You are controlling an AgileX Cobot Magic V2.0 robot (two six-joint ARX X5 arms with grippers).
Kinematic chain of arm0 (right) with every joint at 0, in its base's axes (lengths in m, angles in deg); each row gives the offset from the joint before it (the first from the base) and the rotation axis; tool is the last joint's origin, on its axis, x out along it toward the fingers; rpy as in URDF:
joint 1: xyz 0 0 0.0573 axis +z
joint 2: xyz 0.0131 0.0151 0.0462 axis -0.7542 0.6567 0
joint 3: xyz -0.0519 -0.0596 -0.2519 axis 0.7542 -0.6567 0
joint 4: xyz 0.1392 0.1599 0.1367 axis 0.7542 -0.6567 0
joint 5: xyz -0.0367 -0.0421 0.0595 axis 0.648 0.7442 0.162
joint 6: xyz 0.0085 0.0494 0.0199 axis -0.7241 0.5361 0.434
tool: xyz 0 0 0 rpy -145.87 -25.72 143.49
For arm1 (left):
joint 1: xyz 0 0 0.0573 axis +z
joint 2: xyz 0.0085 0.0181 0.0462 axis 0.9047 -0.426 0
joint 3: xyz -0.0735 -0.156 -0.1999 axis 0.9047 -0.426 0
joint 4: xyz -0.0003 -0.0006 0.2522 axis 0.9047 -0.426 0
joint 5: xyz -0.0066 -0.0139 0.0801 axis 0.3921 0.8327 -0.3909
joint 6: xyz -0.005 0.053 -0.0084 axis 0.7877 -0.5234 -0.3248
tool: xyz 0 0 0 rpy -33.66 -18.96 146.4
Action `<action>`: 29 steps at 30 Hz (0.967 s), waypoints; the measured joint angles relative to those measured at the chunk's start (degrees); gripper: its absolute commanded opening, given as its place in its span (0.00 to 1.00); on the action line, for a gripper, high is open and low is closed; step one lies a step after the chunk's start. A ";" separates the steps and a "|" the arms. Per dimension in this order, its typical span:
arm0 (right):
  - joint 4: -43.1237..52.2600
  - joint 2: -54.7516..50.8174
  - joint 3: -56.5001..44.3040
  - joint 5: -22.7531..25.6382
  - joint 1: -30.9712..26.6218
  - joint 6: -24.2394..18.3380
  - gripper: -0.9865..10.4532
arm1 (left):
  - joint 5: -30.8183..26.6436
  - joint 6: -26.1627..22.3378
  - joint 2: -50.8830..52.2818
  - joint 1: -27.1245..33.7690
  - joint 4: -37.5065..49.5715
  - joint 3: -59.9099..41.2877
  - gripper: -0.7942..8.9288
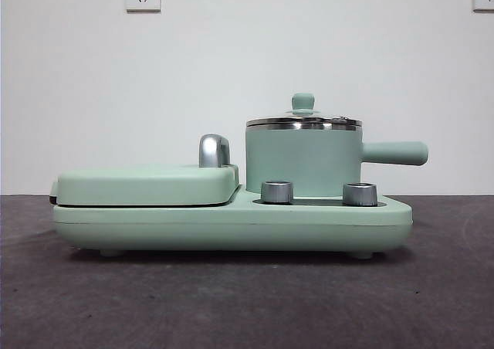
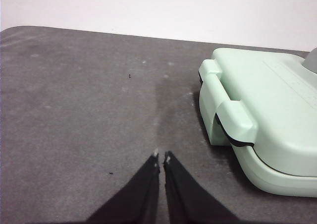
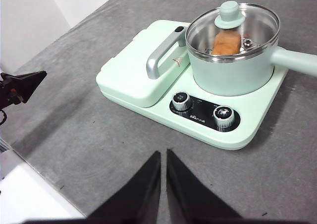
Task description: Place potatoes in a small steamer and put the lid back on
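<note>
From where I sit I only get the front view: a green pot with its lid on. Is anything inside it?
Observer: Yes. The right wrist view looks down through the glass lid and shows one orange-brown potato inside the steamer.
Operator: I see no arms at all. Where are they?
Observer: Both are off the appliance. The left tool is shut above the table beside the griddle, and the right tool is shut on the side with the knobs.

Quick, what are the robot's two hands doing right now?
Left gripper: closed, holding nothing, above the bare table.
Right gripper: closed, holding nothing, back from the small steamer.
</note>
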 measured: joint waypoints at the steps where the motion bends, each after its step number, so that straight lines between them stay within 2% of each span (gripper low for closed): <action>1: 0.00 0.00 0.00 0.00 0.00 0.00 0.10 | 0.02 0.00 0.00 0.00 0.00 0.00 0.10; 7: 1.27 -0.68 -0.63 -0.35 -1.79 0.00 0.10 | 0.00 0.00 0.00 0.00 0.00 0.00 0.10; 12: 6.75 -2.40 -5.03 -1.73 -11.21 -0.02 0.10 | 0.00 0.00 0.00 0.00 0.02 0.00 0.10; 18: 23.50 -8.17 -18.97 0.13 -23.69 -1.79 0.10 | 0.00 0.00 0.00 0.00 0.00 0.00 0.10; 23: 33.24 -14.19 -31.95 5.05 -29.97 -5.55 0.10 | 0.00 0.00 0.00 0.00 0.00 0.00 0.10; 26: 33.86 -16.66 -36.96 9.18 -31.43 -7.34 0.10 | 0.00 0.00 0.00 0.00 0.00 0.00 0.10; 29: 33.94 -18.21 -40.28 10.69 -31.43 -8.13 0.10 | 0.00 0.00 0.00 0.00 0.00 0.00 0.10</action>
